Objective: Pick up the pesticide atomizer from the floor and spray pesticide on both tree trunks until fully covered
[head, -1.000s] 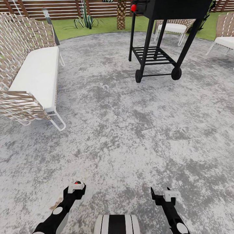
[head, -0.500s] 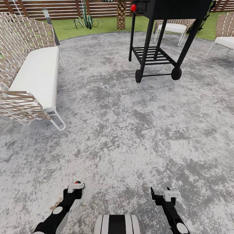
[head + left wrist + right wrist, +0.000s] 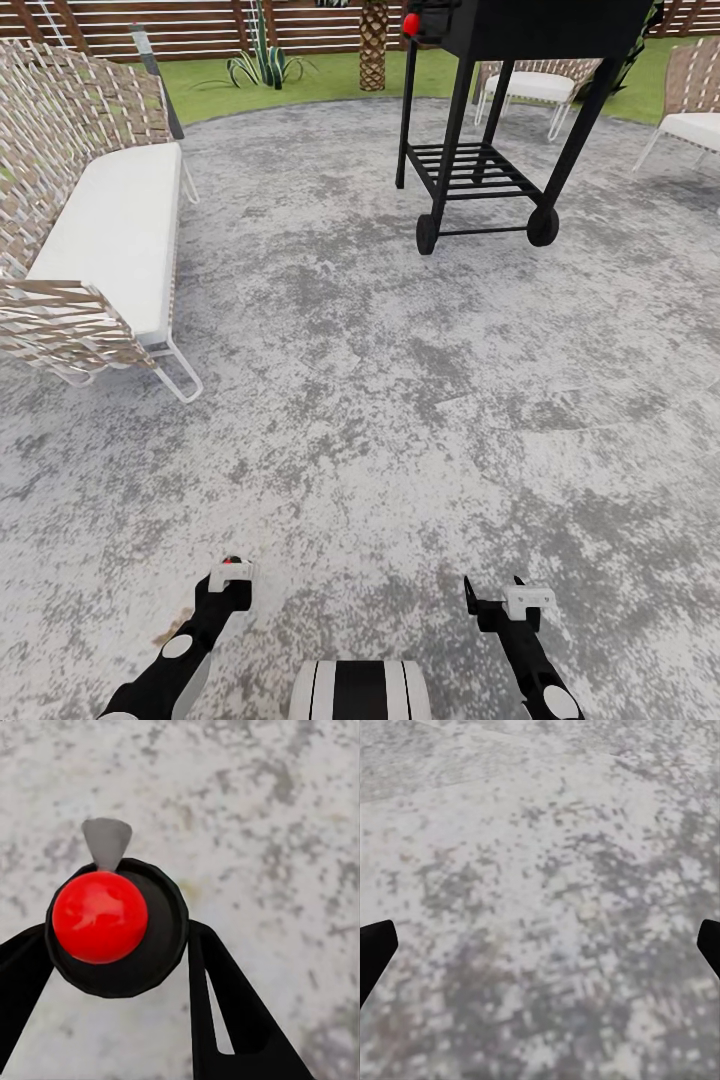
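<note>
So we've got the spray bottle (image 3: 116,926) sitting between the fingers (image 3: 225,1012) of our left claw (image 3: 232,577), and from the wrist camera we see its round black body and red top from above, with a small grey nozzle poking out; the black fingers sit right against its sides, so it looks clamped on it. From the head camera only a speck of the red top shows at the claw, low and near on the left, just above the grey speckled paving (image 3: 400,420). Our right claw (image 3: 497,597) hangs near on the right over the same paving with nothing in it, and the wrist camera there shows its two finger tips (image 3: 375,952) far apart at the edges, so it's spread wide. Off to the left there's a woven bench with a white cushion (image 3: 110,235), and far ahead, a bit right, a black barbecue cart (image 3: 490,120) on wheels with a red knob. More woven chairs (image 3: 690,110) stand far right, and at the far edge we can see grass (image 3: 330,75), a palm trunk (image 3: 372,50) and a slatted wooden fence (image 3: 200,28)
</note>
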### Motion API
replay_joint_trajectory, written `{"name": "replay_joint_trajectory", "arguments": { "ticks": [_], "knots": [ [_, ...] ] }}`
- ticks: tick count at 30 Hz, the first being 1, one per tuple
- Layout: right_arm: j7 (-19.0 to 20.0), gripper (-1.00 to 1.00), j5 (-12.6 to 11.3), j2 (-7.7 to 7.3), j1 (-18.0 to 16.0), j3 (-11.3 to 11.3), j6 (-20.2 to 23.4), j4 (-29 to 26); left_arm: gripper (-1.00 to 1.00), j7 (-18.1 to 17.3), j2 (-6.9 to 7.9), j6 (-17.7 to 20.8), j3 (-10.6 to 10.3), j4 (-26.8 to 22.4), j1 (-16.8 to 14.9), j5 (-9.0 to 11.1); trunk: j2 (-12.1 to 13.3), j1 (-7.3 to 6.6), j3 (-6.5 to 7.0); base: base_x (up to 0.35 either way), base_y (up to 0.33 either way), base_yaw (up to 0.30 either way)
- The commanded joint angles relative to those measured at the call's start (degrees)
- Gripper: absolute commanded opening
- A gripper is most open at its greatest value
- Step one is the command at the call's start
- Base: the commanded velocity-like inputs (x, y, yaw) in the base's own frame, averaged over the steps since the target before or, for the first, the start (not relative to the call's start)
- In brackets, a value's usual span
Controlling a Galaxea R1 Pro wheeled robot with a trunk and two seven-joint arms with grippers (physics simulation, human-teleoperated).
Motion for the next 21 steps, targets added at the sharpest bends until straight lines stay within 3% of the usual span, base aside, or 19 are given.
{"name": "replay_joint_trajectory", "arguments": {
  "ticks": [1,10,21],
  "knots": [
    [0.0,1.0,0.0,0.0,0.0,0.0,0.0,0.03,-1.0,0.0,0.0,0.0,0.0,-0.01,0.0,-0.03,0.0,0.0,0.0,0.0,0.0,0.0],
    [0.0,1.0,0.0,0.0,0.0,0.0,0.0,0.09,-1.0,0.06,-0.06,0.25,-0.1,-0.09,0.0,-0.03,0.0,0.0,0.0,0.0,0.0,0.0],
    [0.02,1.0,0.0,0.0,0.0,0.0,0.0,0.0,-1.0,0.06,-0.27,0.34,-0.29,-0.17,0.0,-0.12,0.15,-0.28,2.44,0.0,0.0,0.0]
  ]
}}
